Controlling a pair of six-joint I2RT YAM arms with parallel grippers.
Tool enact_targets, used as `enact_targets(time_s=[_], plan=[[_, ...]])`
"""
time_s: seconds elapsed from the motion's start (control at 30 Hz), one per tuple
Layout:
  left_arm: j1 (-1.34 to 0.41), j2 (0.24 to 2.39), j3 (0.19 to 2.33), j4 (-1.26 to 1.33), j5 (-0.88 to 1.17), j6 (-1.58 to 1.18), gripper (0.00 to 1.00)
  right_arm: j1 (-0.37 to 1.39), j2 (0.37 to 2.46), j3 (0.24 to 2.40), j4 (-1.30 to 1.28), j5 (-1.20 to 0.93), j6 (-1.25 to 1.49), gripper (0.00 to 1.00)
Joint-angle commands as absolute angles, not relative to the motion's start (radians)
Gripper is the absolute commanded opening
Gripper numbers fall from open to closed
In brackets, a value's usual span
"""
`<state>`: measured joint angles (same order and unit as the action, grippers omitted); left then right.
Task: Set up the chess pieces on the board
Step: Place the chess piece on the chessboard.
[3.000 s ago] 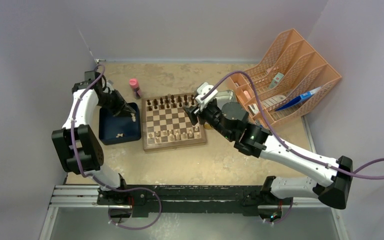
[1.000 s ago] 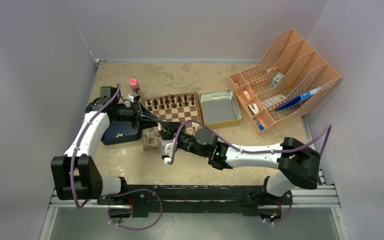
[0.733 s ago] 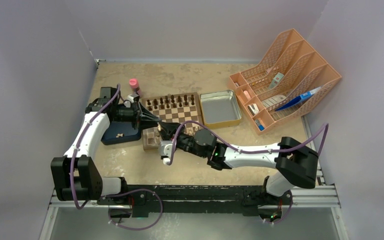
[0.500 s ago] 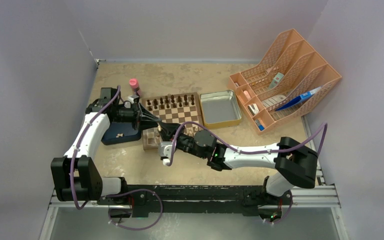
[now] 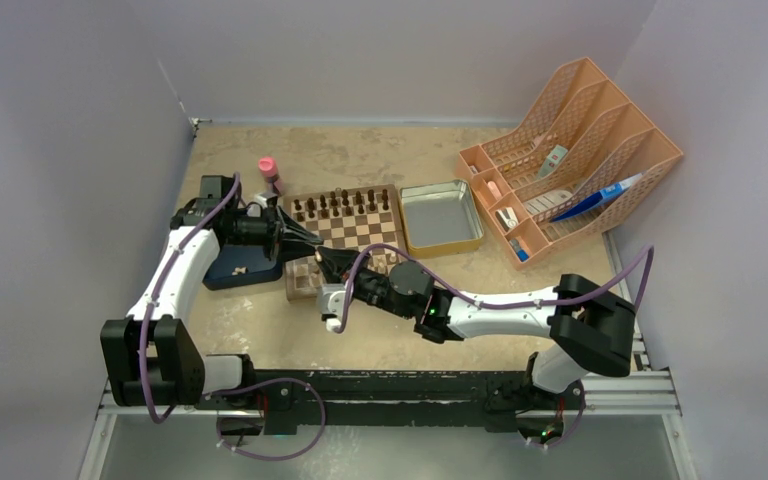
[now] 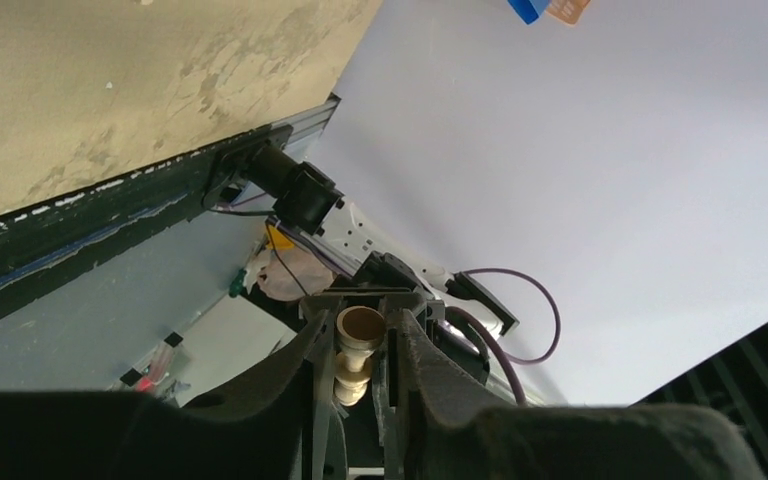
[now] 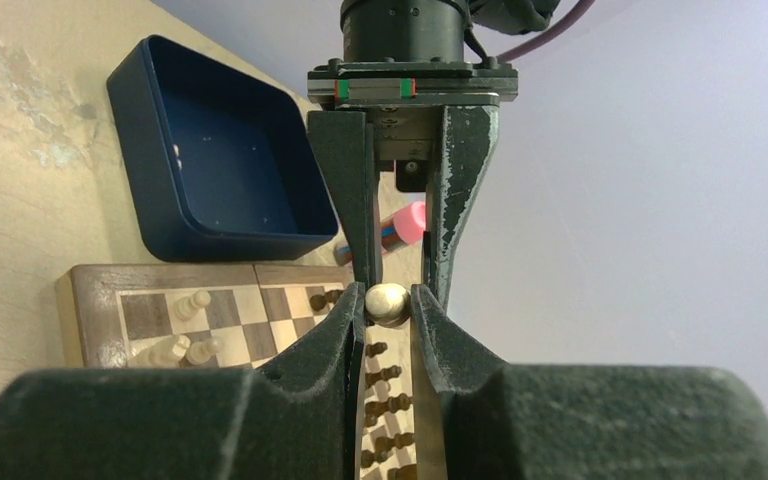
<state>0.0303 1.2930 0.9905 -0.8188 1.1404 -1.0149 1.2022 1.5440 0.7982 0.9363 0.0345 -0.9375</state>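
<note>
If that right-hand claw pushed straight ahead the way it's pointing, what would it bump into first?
The left gripper, almost at once: it faces the right gripper tip to tip above the board, and both pinch the same pale chess piece.

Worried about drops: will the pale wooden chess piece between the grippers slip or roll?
The pale turned wooden chess piece looks rigid and light. Its round, smooth head may slip or pivot in a pinch; its wide base suggests steady standing.
</note>
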Motion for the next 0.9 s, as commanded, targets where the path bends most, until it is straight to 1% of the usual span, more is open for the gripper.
enact_targets(time_s=[0.0,0.03,0.13,0.2,0.3,0.4,0.5,0.57,0.63,0.7,0.73,0.77,0.87], plan=[[0.024,1.261,1.006,-0.747,1.076,-1.046,0.3,1.209,1.499,0.833,0.987,0.044,-0.791,0.0],[0.023,1.263,1.007,-0.718,1.059,-1.059,0.34,1.209,1.492,0.839,0.967,0.049,-0.743,0.0],[0.023,1.277,1.013,-0.658,1.011,-1.089,0.5,1.209,1.479,0.851,0.896,0.057,-0.626,0.0],[0.024,1.296,1.031,-0.628,0.976,-1.075,0.57,1.209,1.47,0.853,0.866,0.074,-0.573,0.0],[0.025,1.341,1.096,-0.673,0.876,-0.991,0.6,1.208,1.459,0.891,0.782,0.081,-0.479,0.0],[0.026,1.386,1.175,-0.765,0.714,-0.884,0.61,1.209,1.467,0.931,0.708,0.109,-0.376,0.0],[0.026,1.397,1.203,-0.793,0.544,-0.851,0.63,1.209,1.479,0.967,0.64,0.13,-0.276,0.0],[0.026,1.397,1.21,-0.792,0.439,-0.84,0.67,1.207,1.473,0.968,0.635,0.163,-0.212,0.0],[0.026,1.407,1.236,-0.829,0.322,-0.836,0.68,1.207,1.459,0.966,0.636,0.195,-0.15,0.0],[0.026,1.427,1.262,-0.828,0.274,-0.808,0.7,1.207,1.452,0.965,0.633,0.239,-0.071,0.0],[0.025,1.442,1.275,-0.825,0.269,-0.787,0.73,1.206,1.452,0.973,0.617,0.262,-0.029,0.0],[0.025,1.468,1.297,-0.838,0.255,-0.775,0.76,1.207,1.455,0.988,0.591,0.283,0.021,0.0],[0.026,1.521,1.348,-0.864,0.227,-0.736,0.79,1.207,1.468,1.039,0.471,0.308,0.122,0.0]])
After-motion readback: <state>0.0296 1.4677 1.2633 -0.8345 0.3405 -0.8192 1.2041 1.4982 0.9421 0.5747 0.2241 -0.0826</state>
